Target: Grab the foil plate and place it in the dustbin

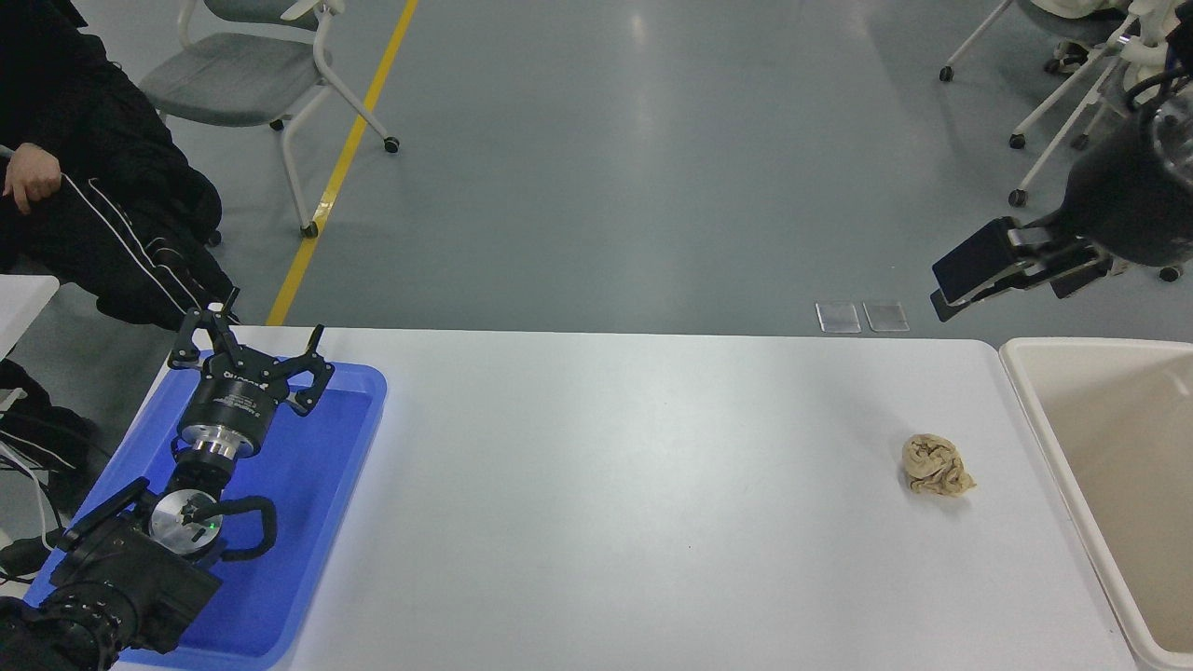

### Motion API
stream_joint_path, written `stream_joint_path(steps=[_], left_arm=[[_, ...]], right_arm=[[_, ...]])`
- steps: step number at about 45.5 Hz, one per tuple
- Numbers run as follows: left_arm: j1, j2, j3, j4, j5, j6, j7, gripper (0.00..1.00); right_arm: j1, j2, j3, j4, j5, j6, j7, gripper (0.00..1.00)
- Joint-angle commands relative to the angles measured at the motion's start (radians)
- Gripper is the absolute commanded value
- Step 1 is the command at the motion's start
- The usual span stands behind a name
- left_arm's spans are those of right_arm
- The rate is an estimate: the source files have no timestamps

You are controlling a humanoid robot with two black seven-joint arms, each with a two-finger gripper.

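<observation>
The left claw [250, 347] hangs over the blue tray [308, 522] at the counter's [606, 485] left edge, its fingers spread apart and gripping nothing; the left arm runs back from it to the near left corner.

The right claw [951, 284] is raised off the counter, beyond its far edge and near the far right corner, above the grey floor; its two flat fingers are spread wide open, though they look close together from this angle, and nothing shows between them; the bulky black body of the arm comes in from the right edge of the picture behind it.

The dustbin [1035, 410] stands against the counter's right edge, its cream rim touching or just beside that edge, its beige inside bare as far as it shows; part of the bin is cut off by the picture's right and lower borders.

The foil plate is not visible anywhere on the counter, in the claws, or in the visible part of the dustbin.

A crumpled tan paper wad [935, 465] lies on the counter near the right edge, just beside the dustbin but apart from it.

A person in dark clothes [84, 177] sits beyond the far left corner, one hand resting on a knee; a grey chair [261, 75] stands behind on the floor.
</observation>
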Motion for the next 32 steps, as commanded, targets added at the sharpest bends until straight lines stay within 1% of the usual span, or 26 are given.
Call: stream_joint_path(steps=[1, 21, 28, 32], left_arm=[[0.0, 0.0, 0.0, 0.0, 0.001, 0.0, 0.0, 1.0], [0.0, -0.002, 0.0, 0.0, 0.001, 0.0, 0.0, 1.0], [0.0, -0.002, 0.0, 0.0, 0.0, 0.0, 0.0, 1.0], [0.0, -0.002, 0.0, 0.0, 0.0, 0.0, 0.0, 1.0]], right_arm=[[-0.06, 0.014, -0.004, 0.0, 0.009, 0.002, -0.111, 1.0], [-0.078, 0.037, -0.004, 0.0, 0.021, 0.002, -0.118, 1.0], [-0.078, 0.044, -0.006, -0.004, 0.13, 0.002, -0.121, 1.0], [-0.078, 0.048, -0.007, -0.005, 0.197, 0.002, -0.144, 1.0]])
